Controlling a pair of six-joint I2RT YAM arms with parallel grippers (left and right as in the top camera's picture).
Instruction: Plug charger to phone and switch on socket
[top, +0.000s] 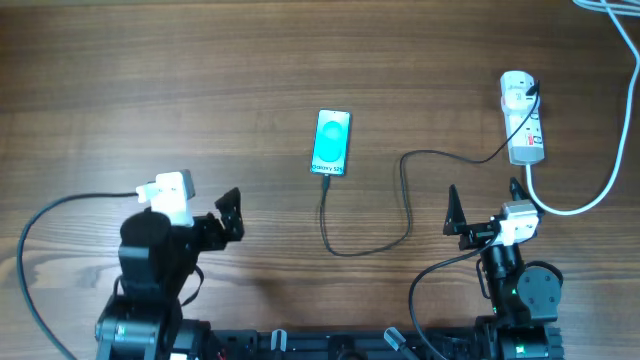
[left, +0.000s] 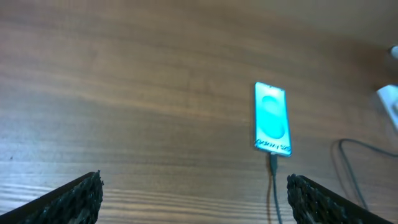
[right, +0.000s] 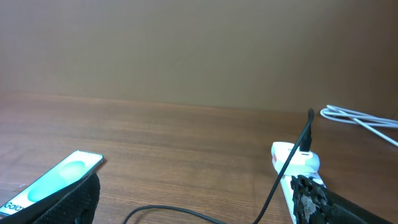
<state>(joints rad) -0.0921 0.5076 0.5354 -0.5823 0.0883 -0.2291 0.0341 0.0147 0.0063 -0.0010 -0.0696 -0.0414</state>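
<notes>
The phone (top: 332, 142) lies flat mid-table, its cyan screen lit and its white text strip at the near end. The charger (top: 404, 205) is a thin black cable. Its connector tip meets the phone's near edge (left: 272, 163), the cable loops toward me, and its plug sits in the socket (top: 523, 120) at the far right. My left gripper (top: 232, 215) is open, left of and nearer than the phone (left: 272, 118). My right gripper (top: 485, 205) is open, hovering just short of the socket (right: 297, 163). The cable (right: 186, 213) crosses beyond its fingertips, apart from them. Both grippers hold nothing.
A thick white cord (top: 590, 200) runs from the socket's near end, curves right and goes up the right table edge to the back corner (right: 360, 117). Bare wood surrounds the phone.
</notes>
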